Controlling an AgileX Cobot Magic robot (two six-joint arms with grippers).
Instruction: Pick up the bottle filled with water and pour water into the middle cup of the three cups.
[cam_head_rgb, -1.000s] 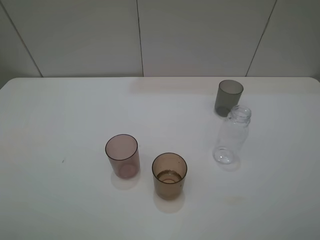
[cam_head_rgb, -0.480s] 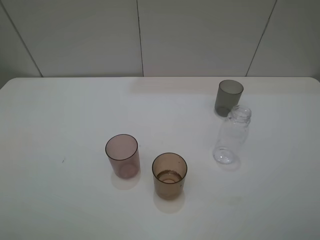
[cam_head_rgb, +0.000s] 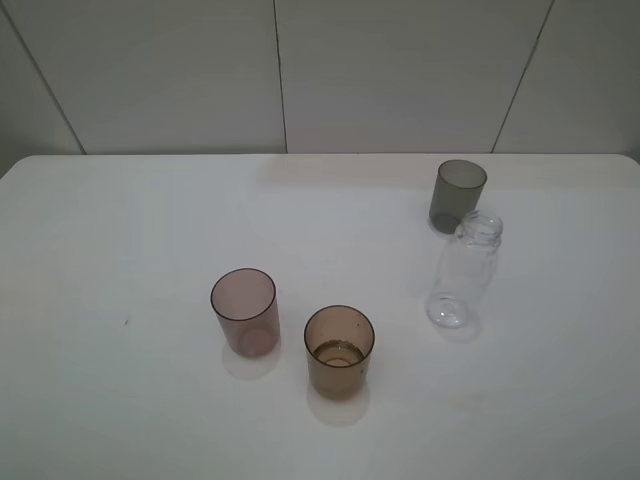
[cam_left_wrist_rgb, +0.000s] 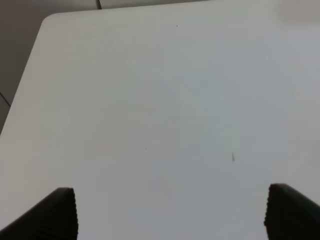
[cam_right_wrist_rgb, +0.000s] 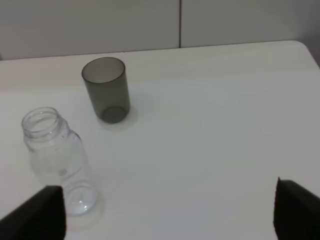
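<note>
On the white table (cam_head_rgb: 120, 230) I count three cups and one bottle, all upright. Toward the front stands the middle cup (cam_head_rgb: 339, 350), amber-brown and translucent, with a little liquid showing at its bottom. Just beside it, a bit further left and back, is the mauve-pink cup (cam_head_rgb: 244, 311); the two are close but not touching. One dark grey cup (cam_head_rgb: 457, 195) sits well apart from them, far back on the right side.

The bottle (cam_head_rgb: 464, 271), clear and uncapped, stands just in front of the grey cup, so near that their outlines meet from the high camera; the right wrist view shows a gap between them. It looks close to empty, though I cannot say for sure.

Neither arm shows from above. The left gripper (cam_left_wrist_rgb: 170, 212) hangs over bare tabletop, its two dark fingertips spread wide with nothing between them. The right gripper (cam_right_wrist_rgb: 170, 212) is spread wide as well, holding nothing, its fingertips at the corners of its own view, with the bottle and the grey cup ahead of it, off toward one fingertip
</note>
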